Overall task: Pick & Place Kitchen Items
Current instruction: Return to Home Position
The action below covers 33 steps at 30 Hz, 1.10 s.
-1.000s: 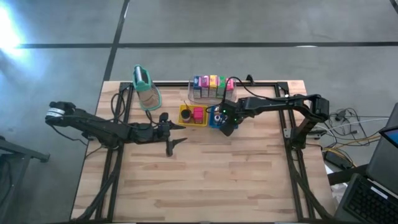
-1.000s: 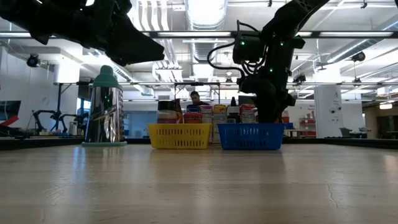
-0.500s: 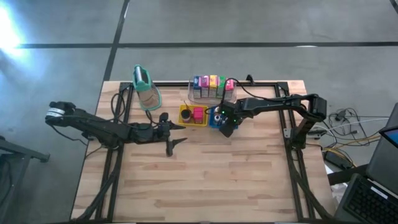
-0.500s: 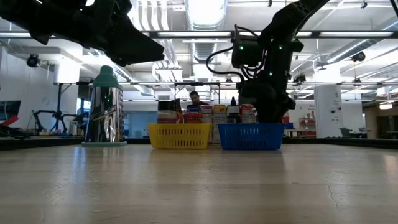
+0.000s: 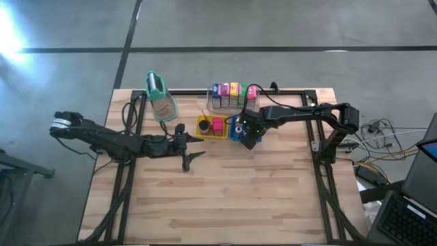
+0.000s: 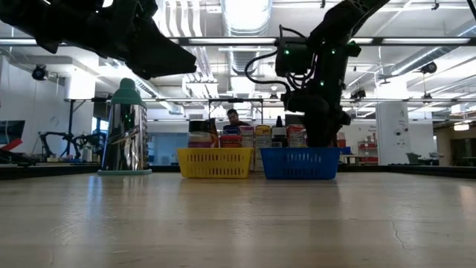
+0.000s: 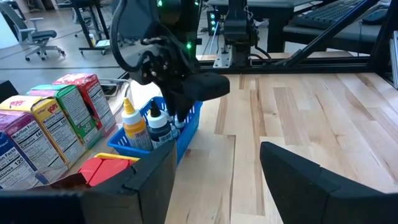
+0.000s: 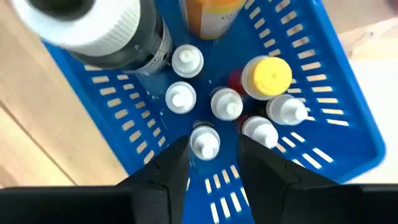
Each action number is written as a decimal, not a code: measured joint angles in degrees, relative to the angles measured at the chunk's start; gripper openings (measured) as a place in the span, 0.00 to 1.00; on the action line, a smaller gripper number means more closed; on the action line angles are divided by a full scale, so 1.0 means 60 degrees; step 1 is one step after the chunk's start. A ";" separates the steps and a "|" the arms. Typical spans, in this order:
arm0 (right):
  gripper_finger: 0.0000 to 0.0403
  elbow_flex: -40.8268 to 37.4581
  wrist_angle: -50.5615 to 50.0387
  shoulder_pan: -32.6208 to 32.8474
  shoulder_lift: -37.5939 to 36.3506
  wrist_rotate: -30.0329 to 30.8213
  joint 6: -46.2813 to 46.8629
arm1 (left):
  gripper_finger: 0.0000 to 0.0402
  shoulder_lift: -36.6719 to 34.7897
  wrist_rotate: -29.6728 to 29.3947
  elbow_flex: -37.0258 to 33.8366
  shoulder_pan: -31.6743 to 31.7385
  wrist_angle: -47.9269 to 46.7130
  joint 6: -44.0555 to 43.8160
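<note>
Nearly done, judging by small bottles packed in blue basket just below right jaws, spread and empty. Left jaws spread, idle over desk. Probably only retreat left.

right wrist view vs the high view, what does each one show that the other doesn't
Only the right wrist view: small bottles standing in the blue basket, most with white caps and one with a yellow cap, seen past the open right tool. Only the high view: the whole table, the open left tool over its left half, the tall container, the cartons and the yellow basket. Both: the blue basket with the right tool over it.
</note>
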 joint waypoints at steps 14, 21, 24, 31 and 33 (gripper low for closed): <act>0.23 0.1521 -0.2227 0.1191 -0.1366 0.1414 -0.0320 | 0.59 -0.0372 0.0011 -0.0004 -0.0001 -0.0187 0.0262; 0.09 0.0824 -0.1317 0.3051 -0.3790 0.2530 -0.0827 | 0.41 -0.1502 0.1038 -0.1091 -0.0006 0.0503 0.0477; 0.03 -0.0080 -0.0153 0.3728 -0.5046 0.2453 -0.1165 | 0.26 -0.2306 0.1023 -0.1797 0.0001 0.0493 0.0439; 0.02 -0.2702 0.1809 0.4222 -0.7798 0.2393 -0.1686 | 0.02 -0.4246 0.1340 -0.3092 0.0001 0.0624 0.0302; 0.02 -0.3410 0.2345 0.4224 -0.8479 0.2183 -0.2294 | 0.03 -0.4742 0.1387 -0.3333 0.0001 0.0708 0.0423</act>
